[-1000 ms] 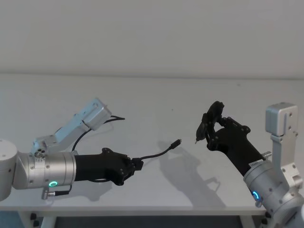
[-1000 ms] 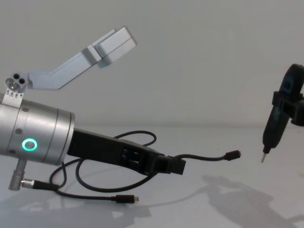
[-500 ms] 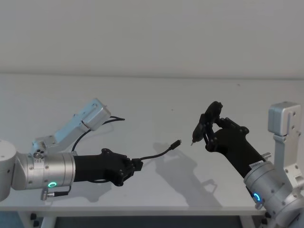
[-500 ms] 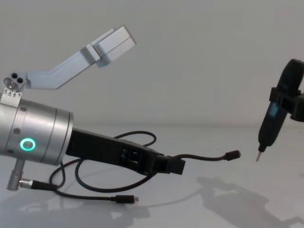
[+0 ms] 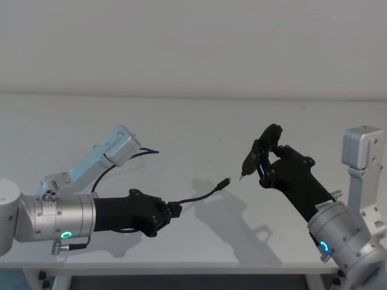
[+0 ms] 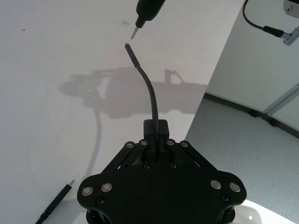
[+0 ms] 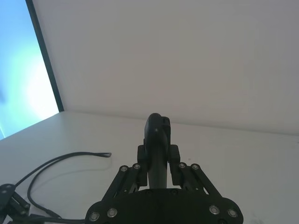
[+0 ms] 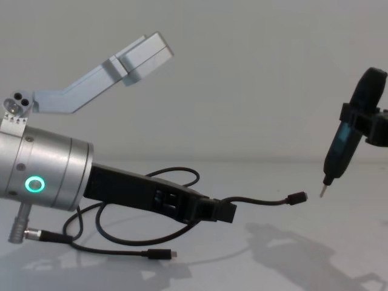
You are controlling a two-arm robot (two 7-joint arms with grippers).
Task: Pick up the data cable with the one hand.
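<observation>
The data cable (image 8: 254,200) is pinched in the left gripper (image 8: 223,211), its free plug held out just short of the tool tip (image 8: 323,195) clamped in the right gripper (image 5: 261,162).

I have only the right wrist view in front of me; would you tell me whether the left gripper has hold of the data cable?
Observer: Yes. In the left wrist view the left gripper is shut on the data cable, close to one end.
Operator: Where is that end's plug?
Observer: The chest view shows the plug held above the table, a small gap short of the tip of the black pointed tool in the right gripper.
Operator: And the cable's other end?
Observer: The silver-tipped plug lies on the table below the left arm.
</observation>
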